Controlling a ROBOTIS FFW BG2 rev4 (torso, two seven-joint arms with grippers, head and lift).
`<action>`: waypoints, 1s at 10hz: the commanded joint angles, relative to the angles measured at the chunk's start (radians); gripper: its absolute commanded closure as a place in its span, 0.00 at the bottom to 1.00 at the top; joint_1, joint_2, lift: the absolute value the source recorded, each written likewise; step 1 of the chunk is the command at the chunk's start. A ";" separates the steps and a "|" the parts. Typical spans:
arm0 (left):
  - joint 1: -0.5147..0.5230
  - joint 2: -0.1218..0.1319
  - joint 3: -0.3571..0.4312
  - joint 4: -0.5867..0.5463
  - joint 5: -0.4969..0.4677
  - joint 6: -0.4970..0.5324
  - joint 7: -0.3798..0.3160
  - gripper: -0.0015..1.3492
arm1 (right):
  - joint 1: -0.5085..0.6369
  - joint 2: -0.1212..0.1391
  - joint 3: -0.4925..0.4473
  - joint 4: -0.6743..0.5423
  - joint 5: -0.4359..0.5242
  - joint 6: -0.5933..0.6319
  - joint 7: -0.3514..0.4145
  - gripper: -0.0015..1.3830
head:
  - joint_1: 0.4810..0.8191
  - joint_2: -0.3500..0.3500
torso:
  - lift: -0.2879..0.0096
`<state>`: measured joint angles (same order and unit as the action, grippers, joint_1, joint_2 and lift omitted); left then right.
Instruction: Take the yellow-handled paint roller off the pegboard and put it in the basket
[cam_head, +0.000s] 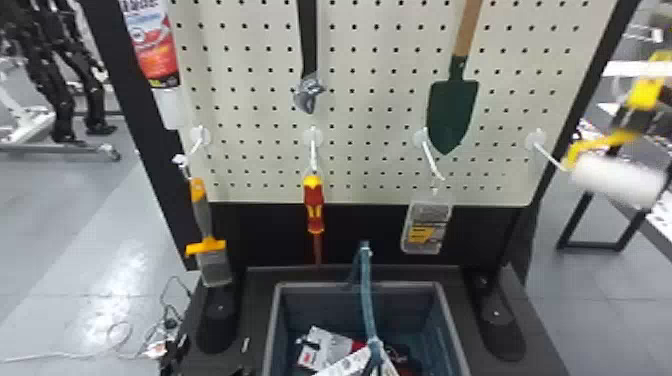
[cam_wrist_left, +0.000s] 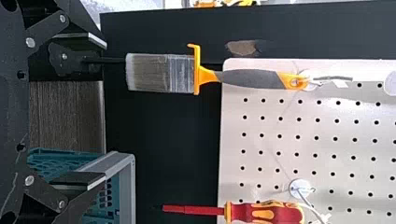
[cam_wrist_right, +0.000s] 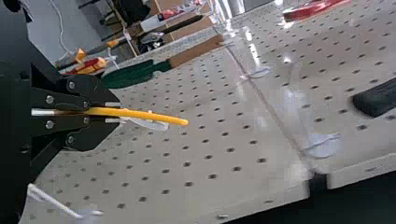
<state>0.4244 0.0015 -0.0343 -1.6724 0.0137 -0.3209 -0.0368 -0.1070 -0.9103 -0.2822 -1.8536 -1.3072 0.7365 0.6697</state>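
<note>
Right gripper (cam_head: 634, 119) is at the right side of the pegboard (cam_head: 370, 115), blurred in head view; its jaws are closed down on a yellow part of the paint roller (cam_head: 617, 180), seen as a yellow bar sticking out past the fingertips in the right wrist view; can't tell exactly which part of the roller that is.

Roller is at the far right of the board, white cover low, yellow frame above it; frame corner is at the tip of the rightmost hook (cam_head: 552, 157); can't tell if it's clear of the hook.

Left gripper (cam_wrist_left: 102, 109) is idle in front of the board's left part; jaws wide apart, nothing between them; paintbrush (cam_head: 202, 215) and red-yellow screwdriver (cam_head: 315, 205) hang beyond it.

Rest: clear plastic pack (cam_head: 427, 227) hangs on the hook right of the screwdriver; green trowel (cam_head: 452, 115) hangs above the pack; basket (cam_head: 320, 285) sits below the board, handle (cam_head: 367, 295) upright, packaged items (cam_head: 330, 350) inside; the roller is outside it, up and to the right.
</note>
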 joint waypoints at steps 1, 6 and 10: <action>-0.009 -0.004 -0.007 0.005 0.000 0.005 0.000 0.22 | 0.052 0.110 0.000 -0.004 0.060 0.007 0.019 0.93 | 0.20 0.50 | 0.63; -0.036 -0.004 -0.026 0.025 0.012 -0.003 0.000 0.22 | 0.118 0.413 0.025 -0.019 0.315 0.021 0.148 0.93 | 0.20 0.50 | 0.63; -0.053 -0.004 -0.038 0.040 0.018 -0.012 0.000 0.22 | 0.122 0.567 0.117 0.074 0.488 0.011 0.281 0.93 | 0.20 0.50 | 0.63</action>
<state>0.3739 0.0015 -0.0702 -1.6346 0.0307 -0.3310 -0.0368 0.0174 -0.3544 -0.1819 -1.7939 -0.8329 0.7501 0.9512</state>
